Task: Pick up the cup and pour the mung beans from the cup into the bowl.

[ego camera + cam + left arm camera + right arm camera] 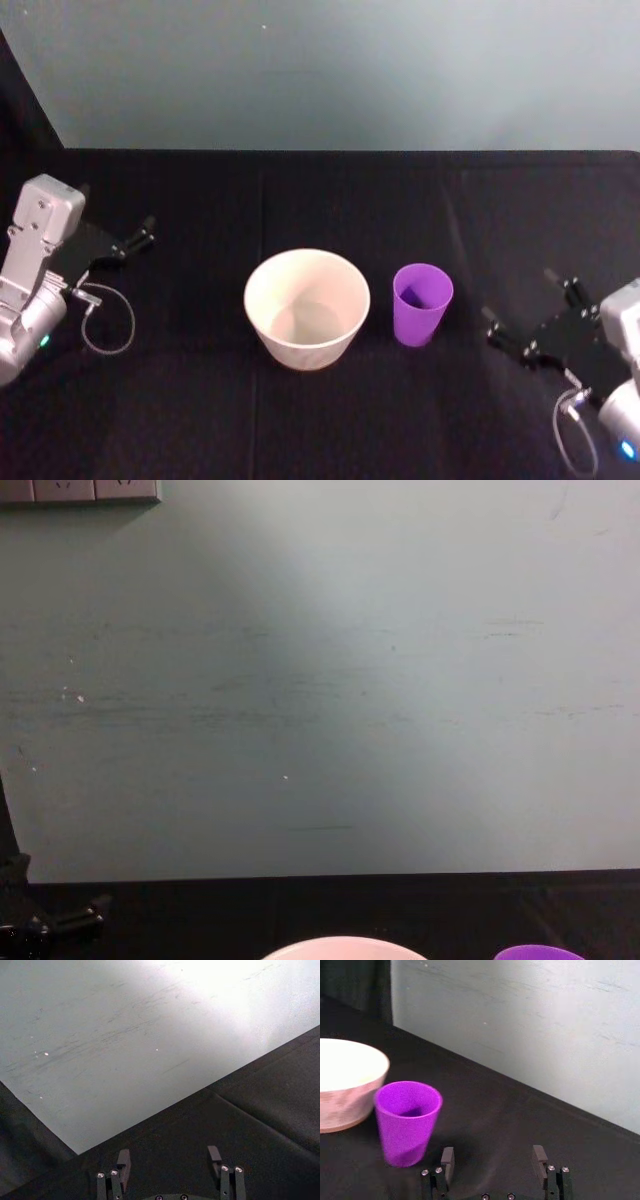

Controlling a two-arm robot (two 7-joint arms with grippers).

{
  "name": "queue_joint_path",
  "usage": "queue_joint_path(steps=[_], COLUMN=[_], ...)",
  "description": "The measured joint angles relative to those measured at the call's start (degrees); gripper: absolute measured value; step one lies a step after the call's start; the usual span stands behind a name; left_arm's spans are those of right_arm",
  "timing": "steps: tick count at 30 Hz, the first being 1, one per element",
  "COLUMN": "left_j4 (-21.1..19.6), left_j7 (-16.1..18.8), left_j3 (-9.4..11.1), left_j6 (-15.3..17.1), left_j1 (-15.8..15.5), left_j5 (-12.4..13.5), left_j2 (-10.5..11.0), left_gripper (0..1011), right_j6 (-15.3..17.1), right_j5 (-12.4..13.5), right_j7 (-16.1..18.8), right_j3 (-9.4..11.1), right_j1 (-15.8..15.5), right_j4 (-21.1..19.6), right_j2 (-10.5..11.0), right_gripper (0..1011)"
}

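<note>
The purple cup [421,303] stands upright on the black table, just right of the pale bowl [307,308], with a small gap between them. The mung beans are hidden inside the cup's dark interior. My right gripper [520,297] is open, to the right of the cup and apart from it. In the right wrist view the cup [407,1122] stands ahead of the open right gripper [493,1156], with the bowl [345,1085] beyond it. My left gripper [135,238] is parked open at the table's far left, seen as spread fingers [123,1162] over bare cloth.
A black cloth [320,420] covers the table, whose far edge meets a pale grey-green wall [330,70]. A looped cable [105,320] hangs by the left arm. In the chest view the bowl rim [345,948] and cup rim [540,952] peek up at the lower edge.
</note>
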Motion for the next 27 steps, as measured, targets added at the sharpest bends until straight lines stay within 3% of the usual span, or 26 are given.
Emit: queue_joint_path(steps=[7,13,19,27], left_j4=[0.0,0.0,0.0,0.0], left_j7=[0.0,0.0,0.0,0.0], left_j3=[0.0,0.0,0.0,0.0], left_j6=[0.0,0.0,0.0,0.0], left_j1=[0.0,0.0,0.0,0.0], left_j5=[0.0,0.0,0.0,0.0], left_j2=[0.0,0.0,0.0,0.0], left_gripper=[1000,1000,1000,1000], right_j6=[0.38,-0.39,-0.97,-0.77], right_j5=[0.18,1.09,2.2,3.94], right_j7=[1.98,4.94,8.1,13.4], right_j3=[0.16,-0.22,-0.88,-1.83], right_j1=[-3.52,-4.17,-2.83,2.03], right_j4=[-2.99,-3.44,-1.99,2.83], right_j2=[0.45,-0.01,-1.62,-5.22], right_gripper=[1003,1003,1003,1003])
